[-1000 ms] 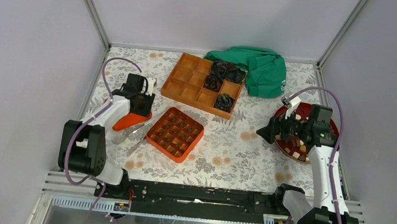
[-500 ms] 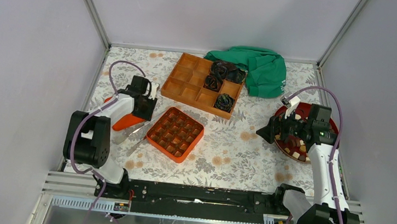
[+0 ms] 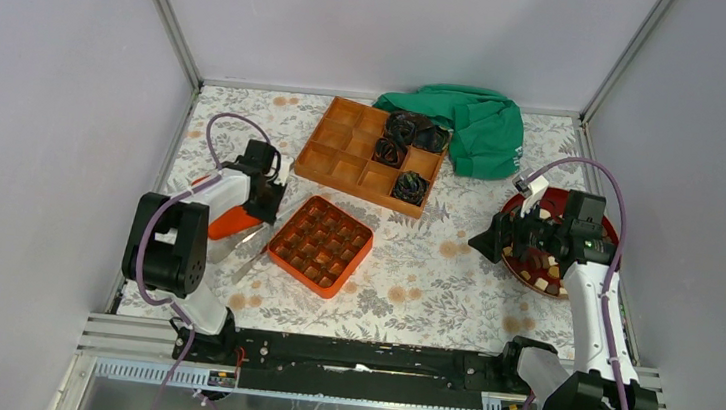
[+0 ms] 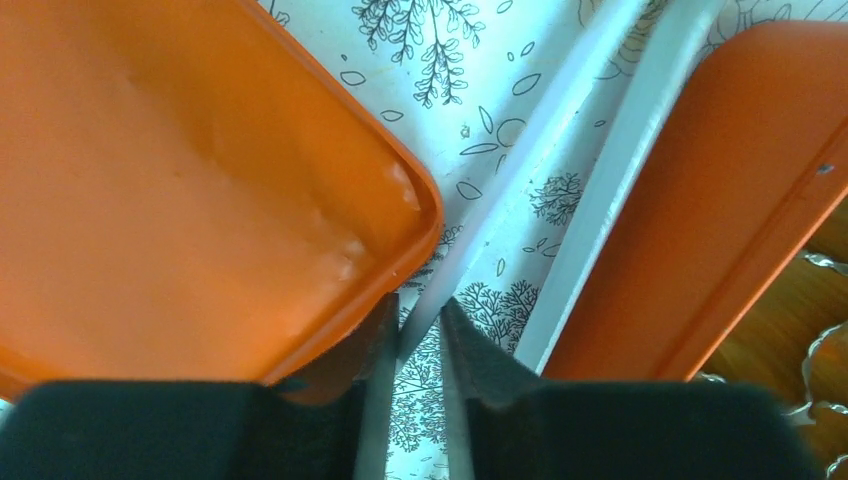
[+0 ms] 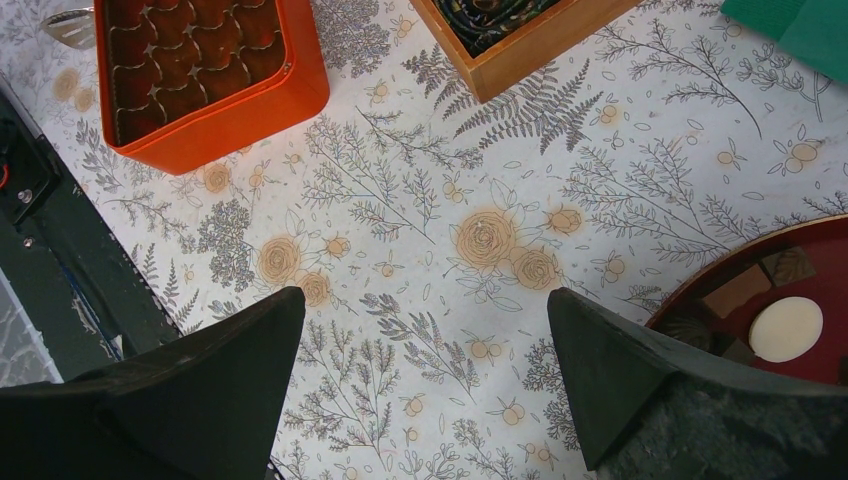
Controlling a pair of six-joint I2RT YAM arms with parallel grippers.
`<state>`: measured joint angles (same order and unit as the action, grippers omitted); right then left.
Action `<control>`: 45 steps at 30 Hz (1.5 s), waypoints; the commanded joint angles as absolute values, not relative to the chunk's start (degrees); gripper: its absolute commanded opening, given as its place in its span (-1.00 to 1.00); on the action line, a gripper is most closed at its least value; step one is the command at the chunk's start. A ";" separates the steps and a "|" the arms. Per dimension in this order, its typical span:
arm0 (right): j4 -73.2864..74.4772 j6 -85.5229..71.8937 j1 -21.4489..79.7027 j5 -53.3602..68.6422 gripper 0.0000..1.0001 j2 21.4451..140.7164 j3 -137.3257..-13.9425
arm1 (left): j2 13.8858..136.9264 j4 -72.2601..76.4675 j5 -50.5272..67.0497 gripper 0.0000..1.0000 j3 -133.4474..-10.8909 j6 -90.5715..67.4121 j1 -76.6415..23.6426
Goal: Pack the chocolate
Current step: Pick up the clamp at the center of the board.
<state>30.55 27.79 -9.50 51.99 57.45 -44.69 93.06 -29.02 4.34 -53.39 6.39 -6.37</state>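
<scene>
The chocolate (image 3: pixel 541 277) lies on a dark red plate (image 3: pixel 614 229) at the right; a cream round piece (image 5: pixel 785 328) and a tan square (image 5: pixel 735 290) show in the right wrist view. My right gripper (image 5: pixel 425 300) hangs open over the flowered table just left of the plate, holding nothing. The orange tray (image 3: pixel 320 244) of brown paper cups sits mid-table. Metal tongs (image 3: pixel 247 244) lie between that tray and an orange lid (image 3: pixel 232 221). My left gripper (image 4: pixel 418 315) is down at the tongs (image 4: pixel 520 160), its jaws closed to a narrow gap on one silver arm.
A wooden compartment box (image 3: pixel 344 153) at the back holds black crinkled bundles (image 3: pixel 406 134). A green cloth (image 3: pixel 477 126) lies bunched behind it at the back right. The orange lid (image 4: pixel 180 180) presses close to my left finger. Grey walls enclose the table on three sides.
My left arm has swung slightly right and down toward the tongs, and its jaws have narrowed around one tong arm. The right arm has stayed where it was.
</scene>
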 commanded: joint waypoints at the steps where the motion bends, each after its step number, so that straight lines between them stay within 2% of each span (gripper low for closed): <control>1: 30.43 28.29 -9.58 53.08 0.99 57.75 -45.25 | 93.36 -30.32 5.73 -0.59 -54.12 7.43 -6.85; 6: 30.63 28.30 -9.58 53.05 0.99 57.55 -45.18 | 91.75 -30.94 4.91 -0.99 -54.62 6.47 -6.84; 13: 30.88 28.78 -9.58 53.69 0.99 57.33 -45.19 | 85.31 -30.85 3.78 -1.00 -54.70 6.02 -6.86; 17: 33.32 33.83 -9.58 57.72 0.99 56.47 -45.64 | 80.55 -30.83 7.20 -1.00 -55.23 5.94 -7.44; 20: 38.89 47.37 -9.58 63.22 0.99 54.62 -46.73 | 76.20 -30.42 12.20 -1.00 -55.93 6.29 -10.71; 24: 61.49 89.06 -9.58 69.93 0.99 53.56 -50.29 | 71.36 -28.04 22.13 -1.00 -57.36 4.66 -17.85; 29: 82.92 110.23 -9.36 75.42 0.99 58.88 -58.74 | 68.44 -18.55 21.99 -1.00 -58.16 -9.92 -31.33; 34: 81.71 109.25 -6.81 73.00 0.99 56.43 -62.41 | 74.59 -2.15 39.07 -1.00 -57.17 -28.96 -37.85; 38: 77.91 98.79 -3.31 68.54 0.99 56.27 -68.46 | 85.48 -7.84 48.46 -1.00 -64.11 -32.55 -39.28; 41: 75.11 93.32 -0.76 67.65 0.97 55.27 -68.91 | 92.53 -3.71 56.71 -1.00 -66.20 -43.95 -39.84; 45: 61.07 81.24 2.86 61.76 0.90 51.75 -64.48 | 98.19 27.62 65.22 -1.00 -61.22 -71.11 -41.36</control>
